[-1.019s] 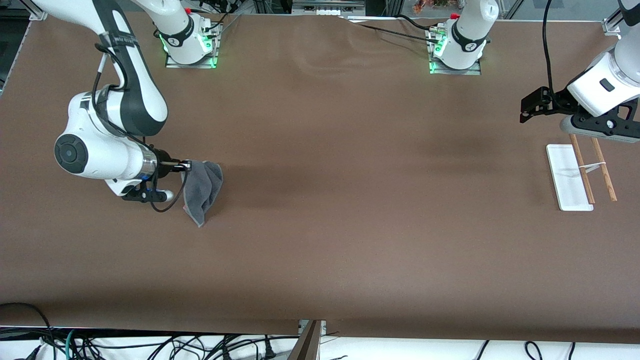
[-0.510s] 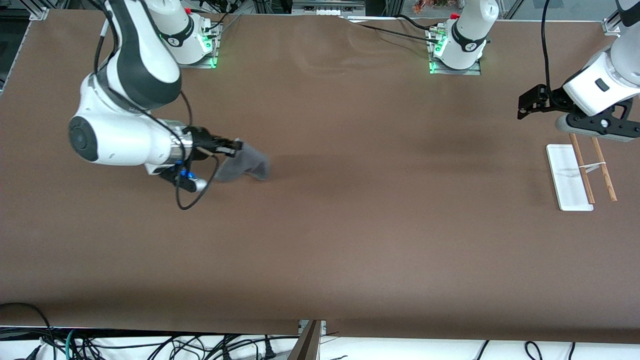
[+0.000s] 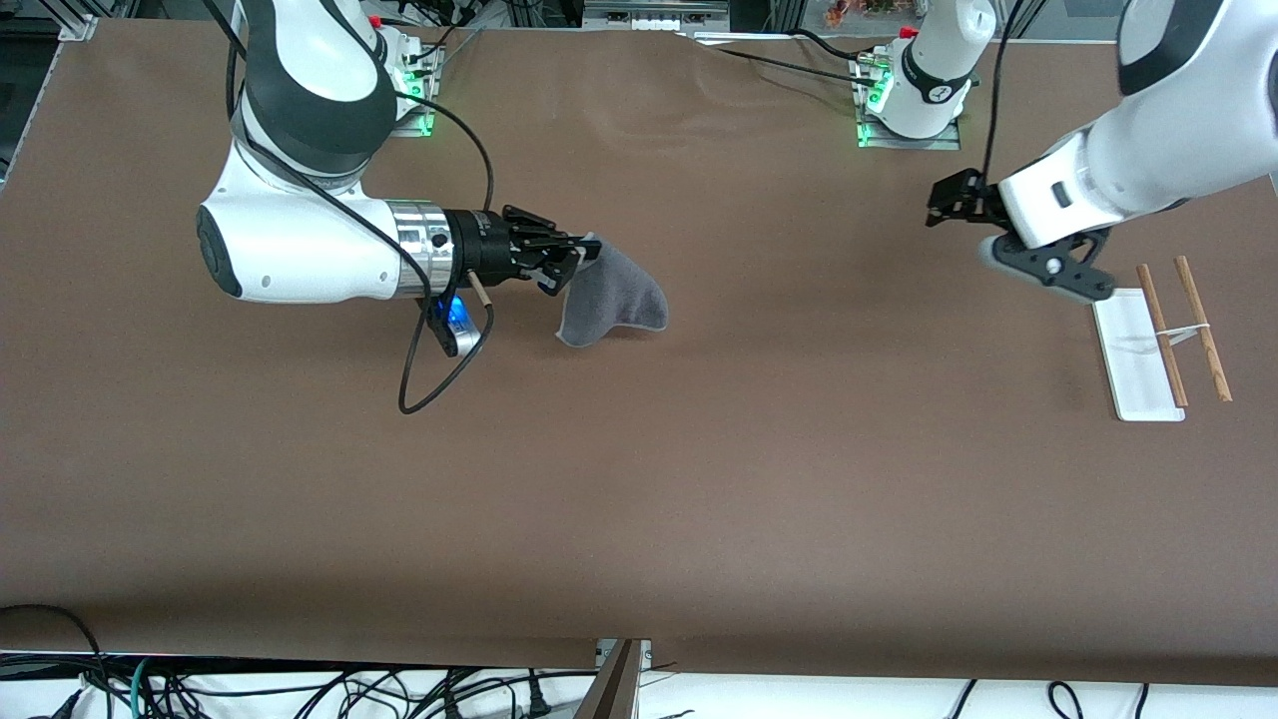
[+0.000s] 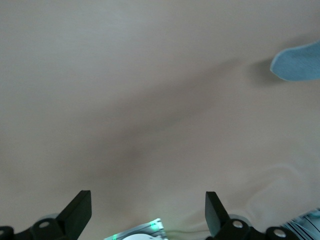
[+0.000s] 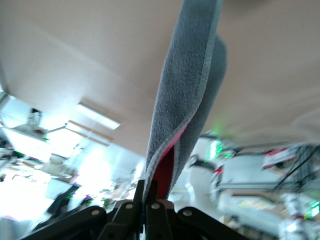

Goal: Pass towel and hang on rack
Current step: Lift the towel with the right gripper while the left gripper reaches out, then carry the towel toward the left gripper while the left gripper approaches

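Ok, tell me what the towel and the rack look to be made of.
Towel: soft grey terry cloth by its fuzzy nap, with a lighter stitched edge; it droops limply from the right gripper.
Rack: the flat base looks like smooth white plastic or painted board, which one is unclear; the two thin rods look like bare light-brown wood, matte.

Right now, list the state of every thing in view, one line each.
towel: held up, hanging from the right gripper over the table.
right gripper: shut on the towel's edge.
left gripper: open, empty, over the table beside the rack.
rack: standing on the table, bare.
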Available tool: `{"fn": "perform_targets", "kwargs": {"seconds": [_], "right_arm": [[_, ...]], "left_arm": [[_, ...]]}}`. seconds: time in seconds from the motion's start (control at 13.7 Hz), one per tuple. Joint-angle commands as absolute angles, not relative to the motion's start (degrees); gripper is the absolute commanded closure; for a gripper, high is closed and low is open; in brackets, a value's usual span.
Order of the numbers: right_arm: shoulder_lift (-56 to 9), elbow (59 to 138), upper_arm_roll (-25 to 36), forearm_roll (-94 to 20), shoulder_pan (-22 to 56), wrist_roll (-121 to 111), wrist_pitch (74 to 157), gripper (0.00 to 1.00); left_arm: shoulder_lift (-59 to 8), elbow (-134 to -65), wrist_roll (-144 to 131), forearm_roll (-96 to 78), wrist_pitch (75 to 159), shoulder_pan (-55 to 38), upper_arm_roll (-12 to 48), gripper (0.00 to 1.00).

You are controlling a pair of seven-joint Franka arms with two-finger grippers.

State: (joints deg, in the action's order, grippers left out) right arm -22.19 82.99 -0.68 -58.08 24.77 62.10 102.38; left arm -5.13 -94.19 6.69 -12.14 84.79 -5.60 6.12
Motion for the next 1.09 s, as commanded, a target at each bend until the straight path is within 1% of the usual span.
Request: {"fn": "perform_targets", "kwargs": {"seconds": [0.0,0.22,0.51,0.66,0.8,0.95,1.02], "right_arm": [[-23.1,81.4,-0.4,-61.8,28.2,68.7,107.5,1.0],[-23.8,81.5,-0.4,-66.3,32.9,75.9,116.9,1.0],[-24.5,81.5,-0.3,-67.2,38.3,78.5,126.5,1.0],[-24.9,81.5,-0.3,-67.2,40.0,80.0,129.2,1.0],[-25.0,81.6,-0.3,-66.9,41.2,82.9,132.2,1.0],[-25.0,81.5,-0.3,-67.0,41.8,83.0,133.1,1.0],[-25.1,81.5,-0.3,-67.0,42.0,83.0,133.8,1.0]], "left_arm": [[-8.4,-93.0,12.9,-17.2,86.4,-6.5,6.5,0.0],[-11.1,-93.5,26.6,-23.6,90.6,-7.4,6.5,0.0],[-14.8,-94.0,46.4,-28.3,94.5,-7.5,6.6,0.0],[-16.3,-94.7,55.2,-30.2,96.6,-7.4,6.6,0.0],[-17.6,-97.3,64.6,-32.4,100.1,-7.4,6.6,0.0],[-19.0,-100.4,74.7,-37.3,104.6,-7.3,6.6,0.0],[-20.3,-100.9,79.6,-39.7,105.9,-7.3,6.6,0.0]]}}
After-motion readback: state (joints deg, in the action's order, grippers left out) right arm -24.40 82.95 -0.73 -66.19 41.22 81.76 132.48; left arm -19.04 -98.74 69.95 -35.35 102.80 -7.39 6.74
